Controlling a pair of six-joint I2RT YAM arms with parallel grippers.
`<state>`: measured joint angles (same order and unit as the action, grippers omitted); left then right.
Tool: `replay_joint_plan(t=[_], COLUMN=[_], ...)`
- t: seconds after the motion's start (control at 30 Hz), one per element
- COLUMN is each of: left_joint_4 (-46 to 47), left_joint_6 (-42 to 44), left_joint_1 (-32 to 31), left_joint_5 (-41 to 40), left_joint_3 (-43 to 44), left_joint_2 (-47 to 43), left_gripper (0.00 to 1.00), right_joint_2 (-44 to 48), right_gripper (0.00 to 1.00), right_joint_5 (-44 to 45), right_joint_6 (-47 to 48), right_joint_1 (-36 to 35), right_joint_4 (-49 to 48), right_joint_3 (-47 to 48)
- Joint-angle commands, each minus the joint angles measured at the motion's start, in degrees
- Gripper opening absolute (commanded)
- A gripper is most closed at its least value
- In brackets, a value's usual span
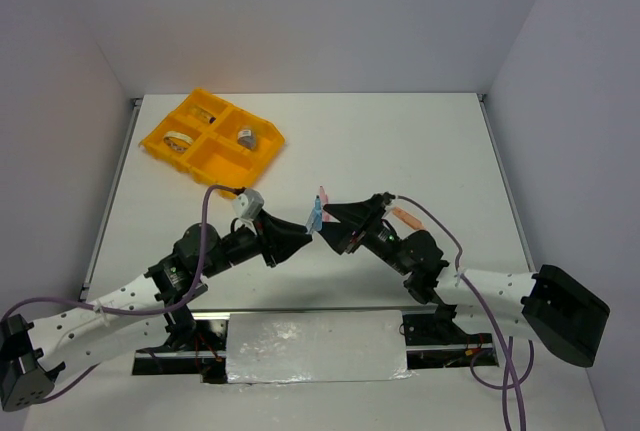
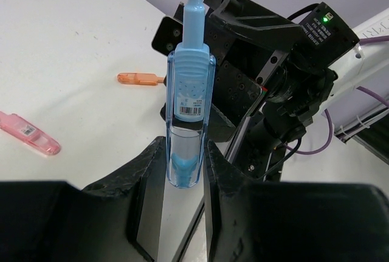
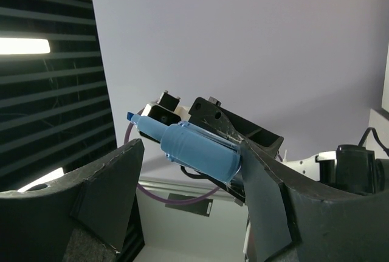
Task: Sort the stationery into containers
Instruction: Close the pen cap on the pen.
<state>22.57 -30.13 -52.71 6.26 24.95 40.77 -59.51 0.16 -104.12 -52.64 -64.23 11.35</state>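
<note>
My left gripper (image 2: 184, 152) is shut on the clear lower end of a light-blue highlighter (image 2: 189, 86), held above the table with its blue tip pointing away. My right gripper (image 3: 191, 152) is open around the same highlighter (image 3: 203, 151). Its right finger (image 3: 267, 195) touches the barrel and its left finger (image 3: 112, 180) stands apart. From above, both grippers (image 1: 303, 231) (image 1: 332, 223) meet at the highlighter (image 1: 315, 216) near the table's front middle. A pink piece (image 2: 29, 133) and an orange piece (image 2: 140, 79) lie on the table. The orange-yellow tray (image 1: 262, 154) holds a tape ring (image 1: 180, 139) and a small jar (image 1: 247, 136).
The tray sits at the back left of the white table (image 1: 400, 141), with walls on three sides. The pink piece (image 1: 322, 194) lies just behind the grippers and the orange piece (image 1: 405, 219) beside the right arm. Purple cables loop off both arms.
</note>
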Motion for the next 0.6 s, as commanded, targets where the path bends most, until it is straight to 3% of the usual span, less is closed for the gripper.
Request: replay_joint_plan(t=[0.0,0.57], left_joint_4=[1.3,2.2], left_joint_6=[1.3,1.2], left_joint_1=[-0.3,-0.3], left_joint_5=[-0.8,-4.4], left_joint_3=[-0.3,0.8], left_joint_2=[0.5,0.2], left_gripper=[0.00,0.00], right_joint_2=[0.7,-1.0], right_gripper=[0.72,0.78], right_joint_5=[-1.3,-1.2], right_joint_6=[-0.6,-0.6], right_joint_1=[-0.5,-3.8], right_joint_4=[-5.6,-9.0], right_joint_3=[2.8,2.2])
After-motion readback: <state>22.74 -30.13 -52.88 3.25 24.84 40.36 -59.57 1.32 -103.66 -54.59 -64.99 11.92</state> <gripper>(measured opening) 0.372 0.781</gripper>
